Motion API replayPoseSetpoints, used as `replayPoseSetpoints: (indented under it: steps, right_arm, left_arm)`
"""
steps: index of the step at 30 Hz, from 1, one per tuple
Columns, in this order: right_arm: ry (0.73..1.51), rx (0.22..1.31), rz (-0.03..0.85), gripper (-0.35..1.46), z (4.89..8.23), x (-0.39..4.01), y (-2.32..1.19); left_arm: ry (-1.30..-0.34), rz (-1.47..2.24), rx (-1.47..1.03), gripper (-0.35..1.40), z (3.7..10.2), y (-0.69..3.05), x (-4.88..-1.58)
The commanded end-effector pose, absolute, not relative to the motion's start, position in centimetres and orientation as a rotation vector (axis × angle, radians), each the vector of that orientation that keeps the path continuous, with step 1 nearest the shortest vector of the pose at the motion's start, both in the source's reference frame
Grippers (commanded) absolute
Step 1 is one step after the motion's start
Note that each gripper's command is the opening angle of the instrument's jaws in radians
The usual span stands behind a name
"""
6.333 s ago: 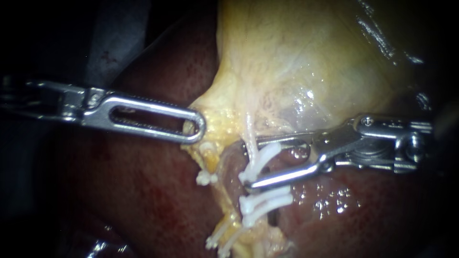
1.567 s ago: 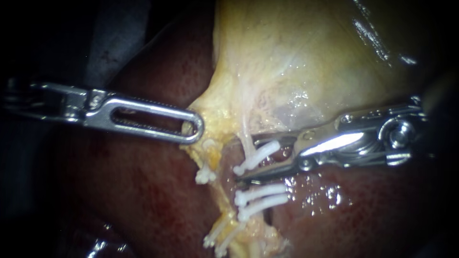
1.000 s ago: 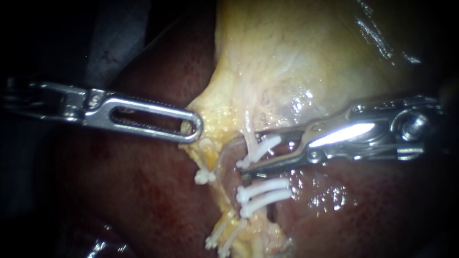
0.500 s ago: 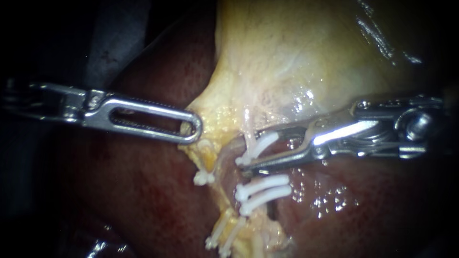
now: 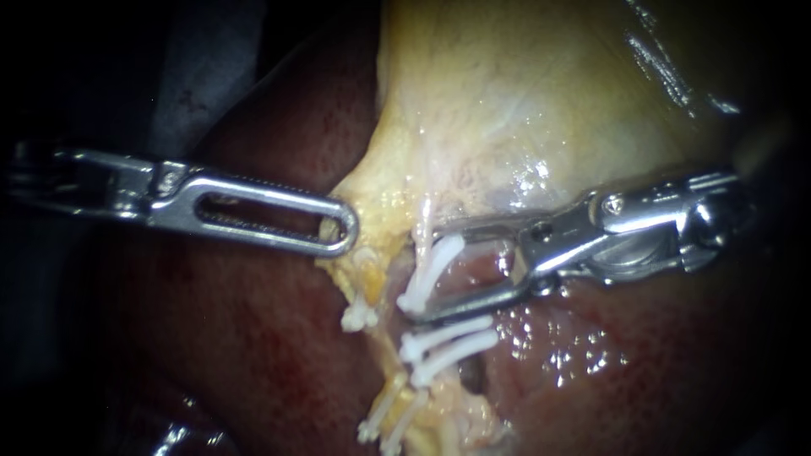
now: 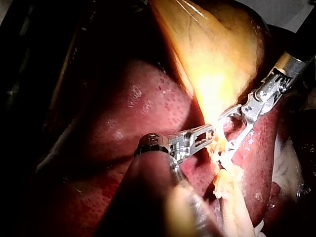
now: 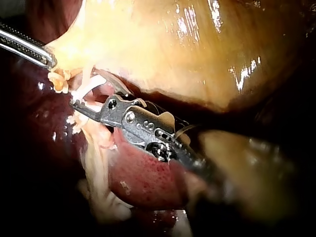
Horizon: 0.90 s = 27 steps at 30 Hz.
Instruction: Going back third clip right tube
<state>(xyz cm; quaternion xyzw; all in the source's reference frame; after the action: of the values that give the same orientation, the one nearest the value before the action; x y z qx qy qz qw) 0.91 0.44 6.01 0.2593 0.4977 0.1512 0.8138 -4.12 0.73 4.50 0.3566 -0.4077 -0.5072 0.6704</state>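
Endoscope view: the right instrument (image 5: 425, 272) has its hand spread wide around the third clip (image 5: 441, 256). That clip sits across the right tube (image 5: 425, 221), above two lower clips (image 5: 452, 342), so backing away looks safe. Farther out, the left instrument (image 5: 342, 230) has its hand clamped on the gallbladder (image 5: 524, 101) edge, likely to stretch the tube.

White clips (image 5: 432, 272), speckled dark-red liver (image 5: 236, 338)
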Motion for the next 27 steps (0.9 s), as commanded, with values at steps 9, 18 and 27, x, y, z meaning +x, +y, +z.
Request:
replayPoseSetpoints:
  steps: [9,18,27]
  right_arm:
    - [1.033,0.611,0.39,0.6,6.09,1.02,0.35]
    - [1.134,0.704,0.394,0.6,6.15,1.23,0.33]
    - [1.151,0.79,0.392,0.56,6.14,1.19,0.32]
  left_arm:
    - [-0.919,-1.144,0.802,-0.35,4.51,0.71,-4.13]
    - [-0.917,-1.139,0.809,-0.35,4.52,0.71,-4.14]
    - [-0.917,-1.135,0.814,-0.35,4.52,0.7,-4.14]
